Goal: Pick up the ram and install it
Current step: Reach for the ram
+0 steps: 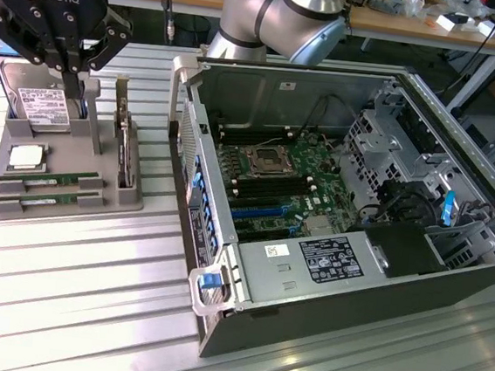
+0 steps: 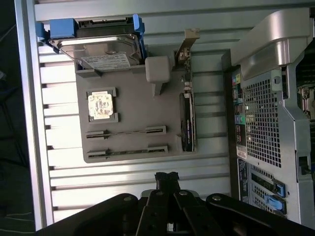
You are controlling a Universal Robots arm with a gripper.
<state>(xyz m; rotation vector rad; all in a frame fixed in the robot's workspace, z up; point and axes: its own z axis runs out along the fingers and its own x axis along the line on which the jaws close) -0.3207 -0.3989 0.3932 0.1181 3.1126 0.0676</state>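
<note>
Two green ram sticks lie in parallel slots at the near end of the grey tray (image 1: 97,202): one ram (image 1: 50,181) and a second ram (image 1: 44,199) just in front of it. The wrist view shows the same pair, ram (image 2: 125,132) and ram (image 2: 128,151). My black gripper (image 1: 71,70) hangs well above the tray's far end, over the hard drive, fingers pressed together with nothing between them. In the wrist view the shut gripper (image 2: 166,178) sits over the slatted table just off the tray's edge nearest the rams.
The tray also holds a silver hard drive (image 1: 40,104), a square processor chip (image 1: 25,157) and an upright card (image 1: 124,143). At the exterior view's right stands the open computer case (image 1: 448,284), with its motherboard (image 1: 283,176) exposed. The slatted metal table (image 1: 60,308) runs in front.
</note>
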